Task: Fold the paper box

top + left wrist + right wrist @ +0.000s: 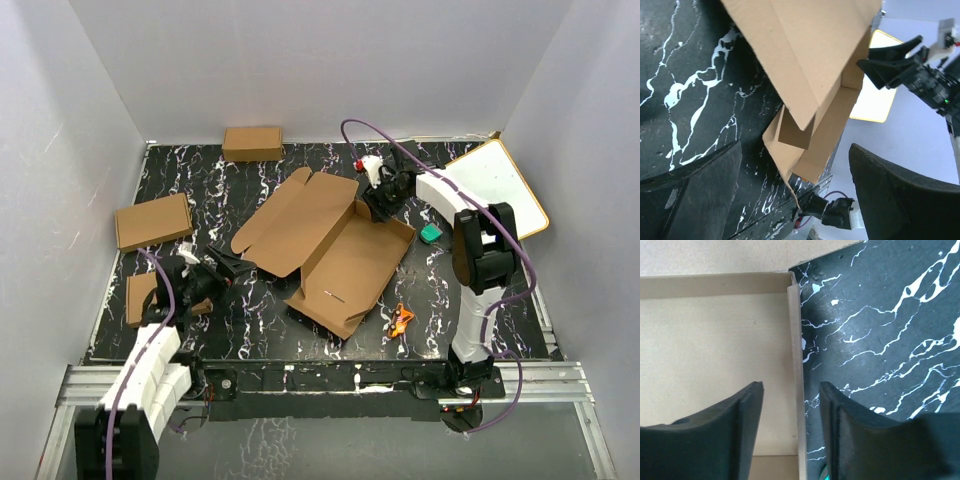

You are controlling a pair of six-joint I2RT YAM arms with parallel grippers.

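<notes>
Nearest me, the left arm (150, 365) reaches up the left side of the black marbled tabletop (470, 330). The left jaws are wide apart with nothing between them, and in the wrist view both dark fingers (690, 195) frame the box edge without touching it. They sit just beside the near-left flap of the paper box (345, 255). A small flat cardboard box (138, 295) lies under that arm, partly hidden. A small orange item (401, 320) is on the tabletop near the front edge, just right of the box's near corner; I can't tell what it is. The paper box sits mid-tabletop, slanted. Its tray part is to the right with the side walls standing up, and the lid panel with its flaps is spread open toward the far left. The right arm (478, 250) bends in from the right, and the right jaws hang over the box's far right corner. In the wrist view they straddle the upright side wall (796, 370), one finger (715, 435) inside the tray and the other over the tabletop. They are partly apart, with a gap on each side of the wall, so not clamped. A green item (430, 233) lies just right of the box. A second small cardboard box (153, 221) is at the left edge. A white board with tan rim (505, 180) leans at the far right. A red-and-white object (368, 165) is behind the right jaws, too small to tell what. A third small cardboard box (252, 143) is at the far edge.
</notes>
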